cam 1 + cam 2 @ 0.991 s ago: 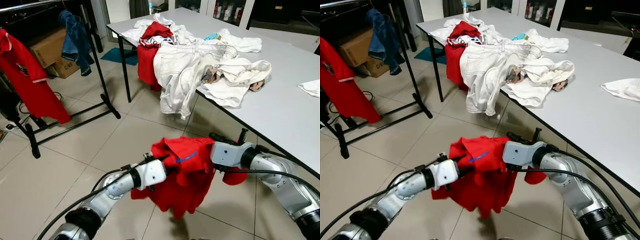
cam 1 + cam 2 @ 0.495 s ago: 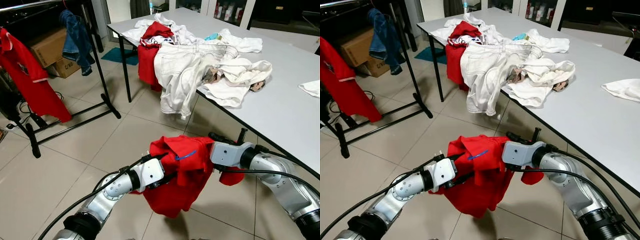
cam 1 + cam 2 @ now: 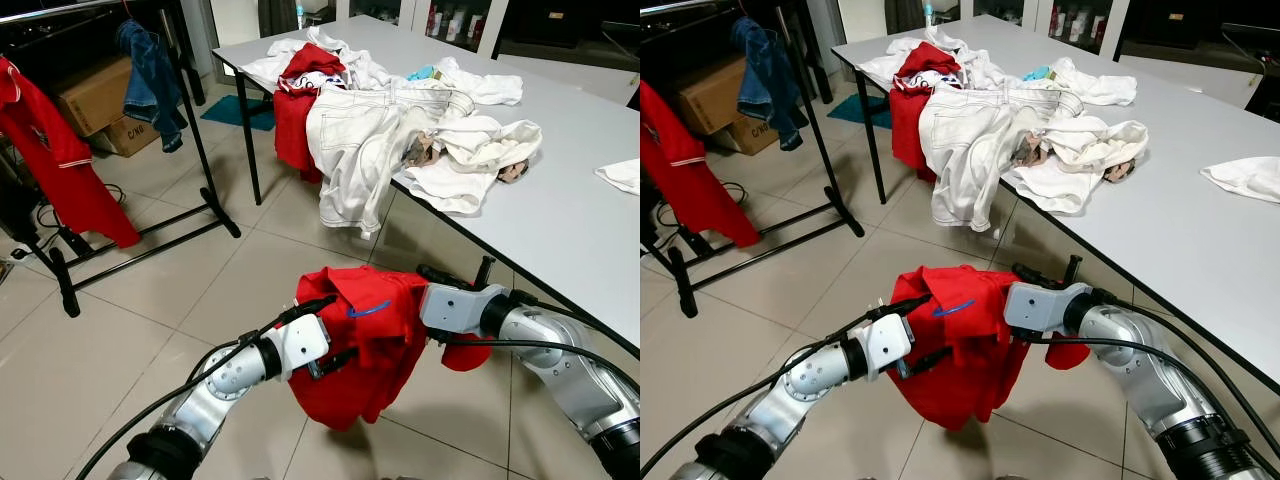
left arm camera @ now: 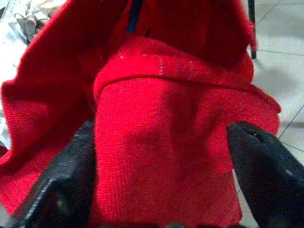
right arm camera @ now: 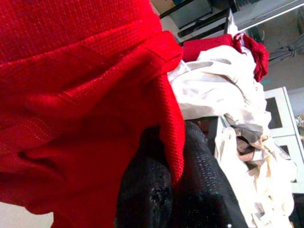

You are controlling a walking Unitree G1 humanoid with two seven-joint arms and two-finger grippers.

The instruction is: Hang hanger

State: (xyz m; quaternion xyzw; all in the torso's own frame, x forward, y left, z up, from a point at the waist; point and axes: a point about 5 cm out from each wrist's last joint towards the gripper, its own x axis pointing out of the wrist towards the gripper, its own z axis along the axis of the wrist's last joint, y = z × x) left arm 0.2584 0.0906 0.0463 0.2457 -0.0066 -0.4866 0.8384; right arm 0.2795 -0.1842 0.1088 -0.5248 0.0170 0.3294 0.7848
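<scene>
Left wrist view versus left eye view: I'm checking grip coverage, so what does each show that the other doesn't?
The left wrist view alone shows, close up, the red knit shirt bunched between the left gripper's spread black fingers.

The left eye view alone shows the right gripper at the shirt's other side, the grey table piled with white clothes, and the black clothes rack holding another red shirt.

Both show the red shirt, the left gripper and the tiled floor.
</scene>
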